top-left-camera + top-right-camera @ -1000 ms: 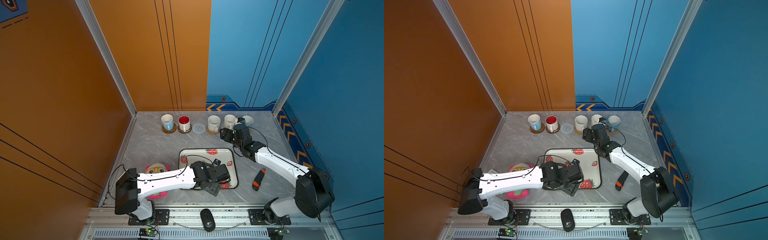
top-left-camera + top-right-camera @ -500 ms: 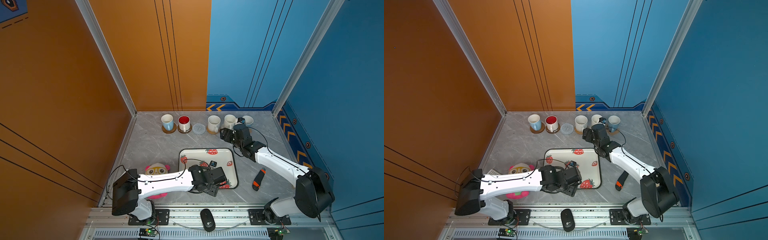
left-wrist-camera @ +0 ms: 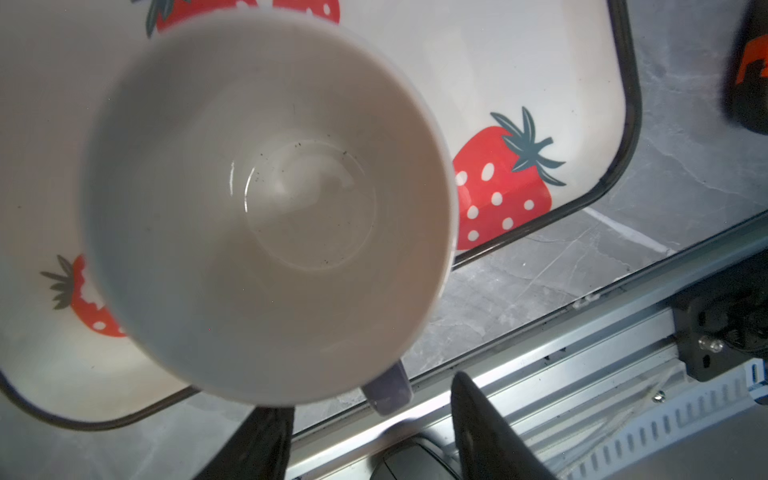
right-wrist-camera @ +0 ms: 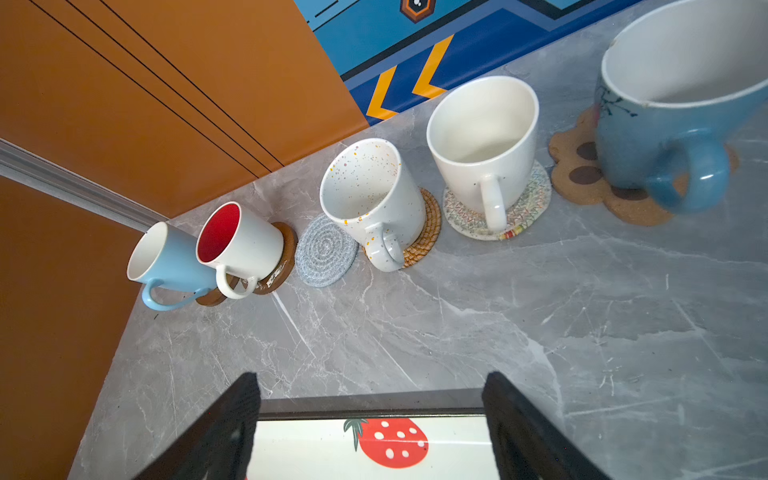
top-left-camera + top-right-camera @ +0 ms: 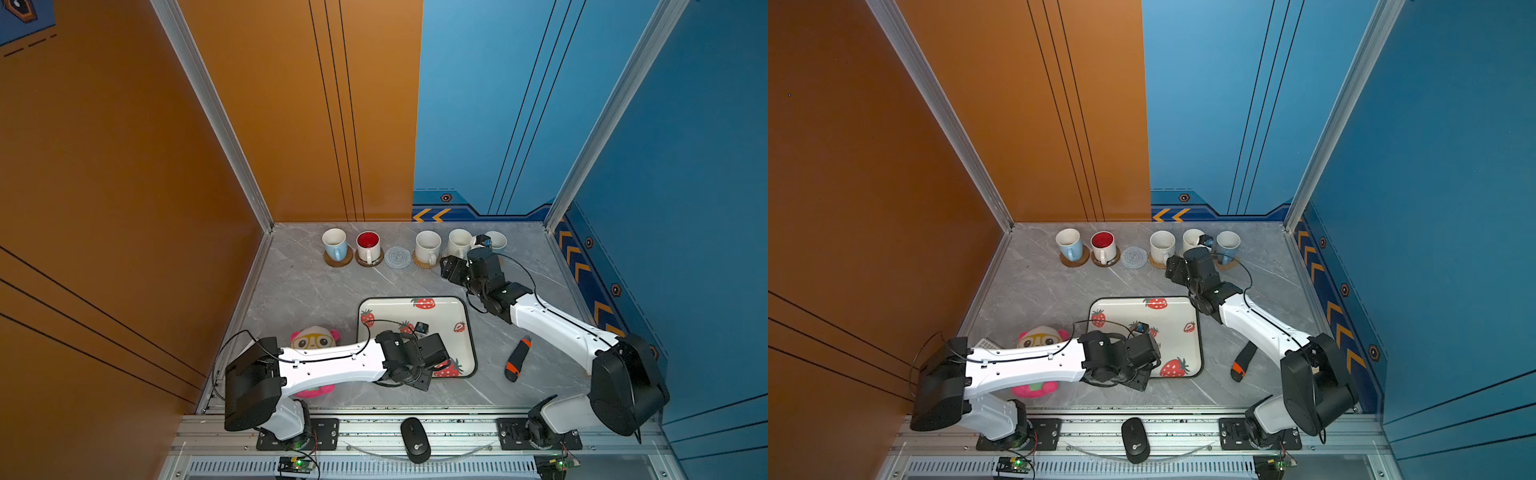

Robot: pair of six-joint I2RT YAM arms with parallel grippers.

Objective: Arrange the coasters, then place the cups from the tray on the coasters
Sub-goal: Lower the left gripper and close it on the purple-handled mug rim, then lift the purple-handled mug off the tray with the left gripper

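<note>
A lavender-handled cup (image 3: 266,208) with a white inside stands on the strawberry tray (image 5: 440,311), hidden under my left wrist in both top views. My left gripper (image 3: 368,409) is open, its fingers on either side of the cup's handle (image 3: 386,390) with gaps showing. Along the back wall, five cups sit on coasters: light blue (image 4: 170,262), red-inside (image 4: 237,241), speckled white (image 4: 370,195), white (image 4: 482,141) and blue (image 4: 673,116) on the paw coaster (image 4: 582,174). The grey woven coaster (image 5: 397,257) is bare. My right gripper (image 5: 451,270) hangs open between tray and cups.
A pink and yellow plush toy (image 5: 313,340) lies left of the tray, under my left arm. A black and orange tool (image 5: 517,359) lies right of the tray. A black computer mouse (image 5: 413,444) rests on the front rail. Walls close in on three sides.
My left gripper has come down lower over the tray and its jaws have narrowed around the cup's handle. The right arm has not moved.
</note>
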